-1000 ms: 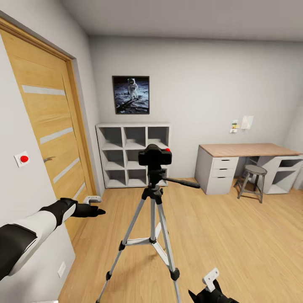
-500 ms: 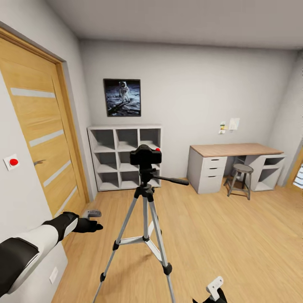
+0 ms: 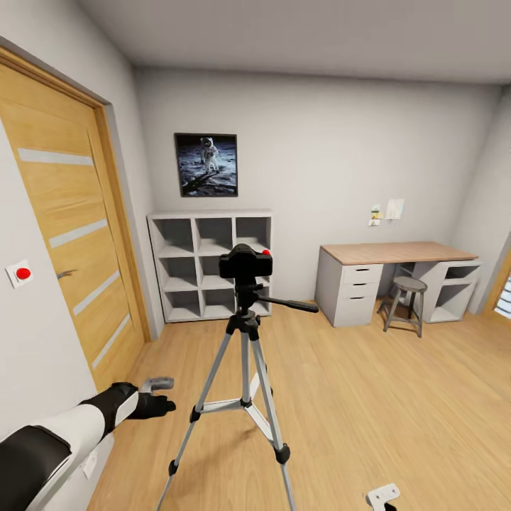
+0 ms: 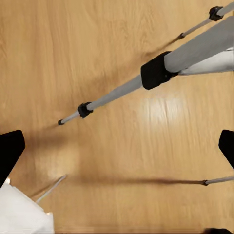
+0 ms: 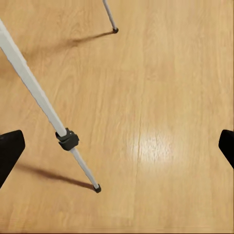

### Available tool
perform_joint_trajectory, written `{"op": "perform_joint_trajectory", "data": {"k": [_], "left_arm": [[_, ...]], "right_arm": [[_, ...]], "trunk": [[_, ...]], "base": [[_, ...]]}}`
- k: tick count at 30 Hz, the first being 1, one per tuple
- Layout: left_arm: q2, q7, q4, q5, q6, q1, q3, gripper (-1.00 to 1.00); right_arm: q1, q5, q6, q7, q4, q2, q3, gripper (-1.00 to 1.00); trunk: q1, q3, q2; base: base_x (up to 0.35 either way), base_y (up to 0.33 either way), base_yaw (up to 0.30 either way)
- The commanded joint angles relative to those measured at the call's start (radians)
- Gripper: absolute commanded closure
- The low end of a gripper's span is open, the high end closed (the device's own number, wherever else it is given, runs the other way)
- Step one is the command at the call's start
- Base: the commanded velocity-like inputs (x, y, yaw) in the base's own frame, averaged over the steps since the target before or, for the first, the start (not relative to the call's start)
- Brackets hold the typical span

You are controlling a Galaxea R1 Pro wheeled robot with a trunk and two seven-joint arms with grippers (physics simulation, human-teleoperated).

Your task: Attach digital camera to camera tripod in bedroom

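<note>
The digital camera [image 3: 245, 264], black with a red button, sits on top of the camera tripod [image 3: 245, 369], which stands on the wood floor in the middle of the bedroom. My left gripper [image 3: 165, 395] hangs low to the left of the tripod, apart from it. In the left wrist view it [image 4: 117, 151] is open with nothing between its fingertips [image 4: 9, 151], above a tripod leg [image 4: 122, 90]. My right gripper [image 3: 383, 495] shows at the bottom edge, right of the tripod. It [image 5: 117, 146] is open and empty, with a tripod leg [image 5: 48, 114] below it.
A wooden door [image 3: 71, 234] is in the left wall beside my left arm. White cube shelves [image 3: 211, 264] stand behind the tripod. A desk [image 3: 394, 277] and stool [image 3: 408, 301] are at the back right. Open floor lies to the tripod's right.
The head view first shifted, so the camera moved. Since then both arms have dropped: the left gripper sank toward the floor and the right gripper slid to the bottom edge.
</note>
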Motion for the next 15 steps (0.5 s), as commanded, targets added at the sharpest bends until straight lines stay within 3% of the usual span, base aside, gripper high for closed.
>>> {"op": "perform_joint_trajectory", "data": {"k": [1, 6, 7, 9, 11, 15], "left_arm": [[0.0, -0.001, -0.001, 0.014, 0.005, 0.007, -0.008, -1.0], [-0.001, 0.001, -0.001, 0.026, 0.005, 0.053, -0.008, -1.0], [-0.001, 0.08, -0.001, 0.033, 0.005, 0.146, -0.007, -1.0], [0.001, 0.133, -0.001, 0.034, 0.005, 0.191, -0.006, -1.0], [0.0, 0.144, -0.001, 0.034, 0.004, 0.233, -0.006, -1.0], [-0.001, 0.147, -0.001, 0.035, 0.004, 0.266, -0.006, -1.0]], "right_arm": [[-0.001, -0.013, -0.003, 0.001, 0.005, -0.001, 0.005, -1.0], [-0.001, -0.019, -0.003, -0.006, 0.039, -0.001, 0.005, -1.0], [-0.001, -0.022, -0.003, -0.009, 0.113, -0.001, 0.005, -1.0], [-0.001, -0.022, -0.003, -0.016, 0.159, 0.0, 0.004, -1.0], [-0.001, -0.023, -0.002, -0.053, 0.194, 0.016, 0.003, -1.0], [-0.001, -0.023, -0.002, -0.119, 0.23, 0.04, 0.002, -1.0]], "trunk": [[0.0, 0.0, -0.001], [0.0, 0.0, -0.001], [0.0, 0.0, -0.001], [0.0, 0.0, -0.001], [0.0, 0.0, -0.001], [0.0, 0.0, -0.001]], "base": [[0.0, 0.0, 0.0], [0.0, 0.0, 0.0], [0.0, 0.0, 0.0], [0.0, 0.0, 0.0], [0.0, 0.0, 0.0], [0.0, 0.0, 0.0]]}}
